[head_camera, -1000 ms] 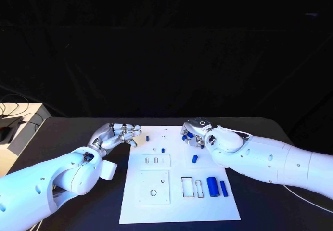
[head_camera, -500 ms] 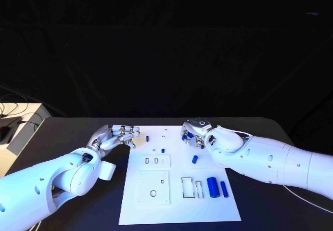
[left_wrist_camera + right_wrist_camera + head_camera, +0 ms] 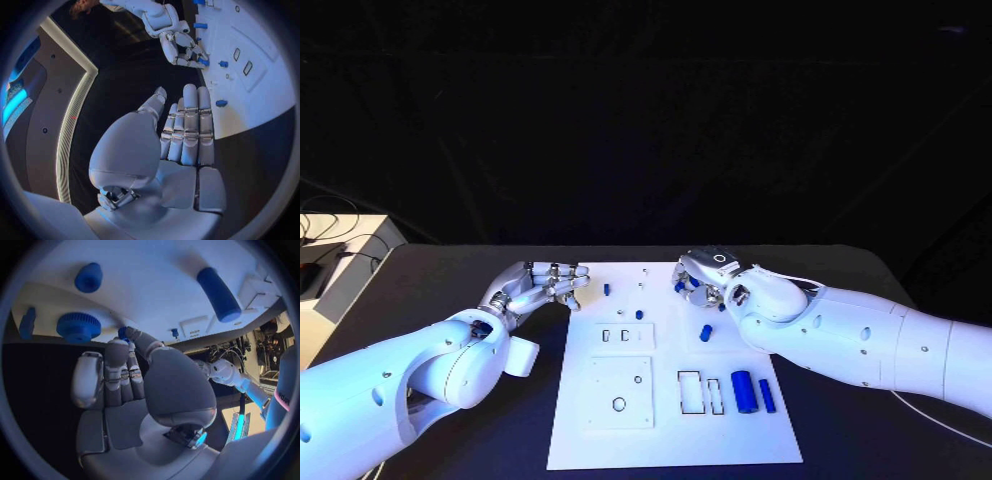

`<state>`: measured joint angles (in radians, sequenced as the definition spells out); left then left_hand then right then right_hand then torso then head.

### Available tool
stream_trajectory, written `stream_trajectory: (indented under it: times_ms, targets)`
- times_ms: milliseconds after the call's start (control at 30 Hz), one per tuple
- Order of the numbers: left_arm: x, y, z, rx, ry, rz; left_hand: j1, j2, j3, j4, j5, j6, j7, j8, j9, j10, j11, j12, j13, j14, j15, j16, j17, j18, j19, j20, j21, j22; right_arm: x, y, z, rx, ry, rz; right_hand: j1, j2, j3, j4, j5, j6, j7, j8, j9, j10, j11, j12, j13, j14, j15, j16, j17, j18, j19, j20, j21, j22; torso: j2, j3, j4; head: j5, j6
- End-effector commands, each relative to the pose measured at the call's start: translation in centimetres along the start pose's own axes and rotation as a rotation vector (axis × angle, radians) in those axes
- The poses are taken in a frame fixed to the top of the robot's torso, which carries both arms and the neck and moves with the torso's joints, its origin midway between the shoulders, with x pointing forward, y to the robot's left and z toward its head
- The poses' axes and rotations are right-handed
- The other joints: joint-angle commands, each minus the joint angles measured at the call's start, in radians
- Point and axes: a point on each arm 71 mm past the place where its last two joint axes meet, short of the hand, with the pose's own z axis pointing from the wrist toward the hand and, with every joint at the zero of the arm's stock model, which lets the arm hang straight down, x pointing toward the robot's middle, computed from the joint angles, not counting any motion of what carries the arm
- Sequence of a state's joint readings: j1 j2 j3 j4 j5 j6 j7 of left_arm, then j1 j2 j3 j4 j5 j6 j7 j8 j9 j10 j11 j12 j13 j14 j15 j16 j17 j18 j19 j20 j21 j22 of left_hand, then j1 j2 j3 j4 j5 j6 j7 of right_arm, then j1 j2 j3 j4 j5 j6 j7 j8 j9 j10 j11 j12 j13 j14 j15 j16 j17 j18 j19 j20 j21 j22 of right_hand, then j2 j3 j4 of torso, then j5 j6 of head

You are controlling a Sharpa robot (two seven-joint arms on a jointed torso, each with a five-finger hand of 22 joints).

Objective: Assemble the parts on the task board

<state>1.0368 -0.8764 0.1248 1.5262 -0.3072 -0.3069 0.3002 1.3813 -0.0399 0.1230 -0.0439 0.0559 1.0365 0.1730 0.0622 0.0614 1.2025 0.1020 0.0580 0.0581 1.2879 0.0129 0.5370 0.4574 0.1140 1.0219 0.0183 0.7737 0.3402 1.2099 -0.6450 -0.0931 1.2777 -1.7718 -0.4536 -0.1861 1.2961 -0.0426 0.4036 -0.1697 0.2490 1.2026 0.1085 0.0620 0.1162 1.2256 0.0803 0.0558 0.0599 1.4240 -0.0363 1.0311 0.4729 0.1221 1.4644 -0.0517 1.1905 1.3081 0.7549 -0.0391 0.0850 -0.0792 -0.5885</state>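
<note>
Task board [image 3: 672, 420]: flat white rectangular plate, smooth matte face, lying lengthwise in the middle of the black worktop [image 3: 862, 440]. Surface carries rectangular raised panels with slots and small round holes, plus a dark-outlined rectangular recess near the robot's edge. Parts are small blue pieces, plastic-looking: two upright-lying cylinders [image 3: 743, 389] side by side beside the outlined recess, one fat, one slimmer; a short rounded peg [image 3: 705, 332] loose mid-board; a small peg [image 3: 606, 289] near the far left corner; a tiny stud [image 3: 639, 311] above the slotted panel. Right wrist view adds a toothed blue gear [image 3: 79, 326] at the board's edge, a smooth cylinder [image 3: 219, 294] and a rounded knob [image 3: 89, 277] on the white surface. Right hand [image 3: 705, 276] sits over the far right part of the board, palm down, fingers [image 3: 119, 360] curled, tips pinching a small blue part [image 3: 123, 333] right next to the gear; whether that part is lifted or seated cannot be told. Left hand [image 3: 538, 285] hovers at the board's far left edge, over the dark worktop, palm turned inward, fingers [image 3: 189, 125] straight and pressed together, thumb slightly apart, nothing held. White forearms angle in from both sides.
</note>
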Motion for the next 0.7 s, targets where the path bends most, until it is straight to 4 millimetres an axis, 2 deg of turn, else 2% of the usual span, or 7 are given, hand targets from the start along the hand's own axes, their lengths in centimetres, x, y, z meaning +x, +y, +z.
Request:
stream_trajectory:
  times_ms: [33,267,400,700]
  targets:
    - [0.0,0.0,0.0,0.001,0.01,-0.003,0.0,0.007,0.0,0.005,-0.002,-0.005,-0.003,0.0,0.001,-0.006,-0.003,0.001,0.001,-0.001,0.003,-0.005,-0.001,0.015,0.004,0.003,0.0,-0.002,-0.7,0.4,-0.1,-0.013,-0.06,0.01,0.017,0.03,0.002,-0.006,-0.005,0.007,-0.001,0.003,0.003,0.036,-0.028,0.003,0.003,-0.001,-0.008,0.005,0.002,-0.016,0.048,-0.005,-0.008,0.033,0.002,-0.0005,-0.0005,0.002,0.004]
    - [0.0,0.0,0.0,0.001,0.009,-0.003,0.002,0.006,0.001,0.004,-0.002,-0.005,-0.003,0.0,0.001,-0.006,-0.003,0.0,0.001,-0.001,0.002,-0.004,-0.002,0.015,0.004,0.003,0.001,-0.003,-1.3,1.1,0.2,-0.015,-0.09,0.027,0.016,0.03,0.003,-0.009,-0.006,0.006,-0.001,0.003,0.002,0.034,-0.027,0.004,0.003,-0.001,-0.007,0.002,0.003,-0.016,0.054,-0.006,-0.028,0.052,0.005,-0.0006,-0.0005,0.003,0.01]
    - [0.0,0.0,0.0,0.002,0.009,-0.003,0.001,0.006,0.0,0.005,-0.002,-0.006,-0.003,0.0,0.001,-0.007,-0.003,0.001,0.001,-0.001,0.003,-0.004,-0.002,0.015,0.004,0.003,0.002,-0.003,-1.6,1.5,0.7,-0.005,-0.132,0.037,0.017,0.03,0.004,-0.01,-0.003,0.007,0.0,0.003,0.002,0.036,-0.028,0.004,0.003,0.0,-0.007,0.004,0.004,-0.017,0.056,-0.006,-0.026,0.06,0.005,-0.0018,0.0012,0.001,0.009]
    - [0.2,-0.1,0.0,0.004,0.014,-0.005,0.001,0.006,0.0,0.005,-0.002,-0.007,-0.003,0.0,0.001,-0.008,-0.002,0.0,0.001,-0.001,0.003,-0.004,-0.002,0.015,0.004,0.003,0.002,-0.004,-1.5,2.1,2.1,0.011,-0.162,0.038,0.018,0.029,0.006,-0.01,-0.003,0.006,0.0,0.003,0.002,0.033,-0.027,0.003,0.003,0.0,-0.007,0.001,0.006,-0.017,0.063,-0.005,-0.05,0.083,0.008,-0.0019,0.0024,0.003,0.011]
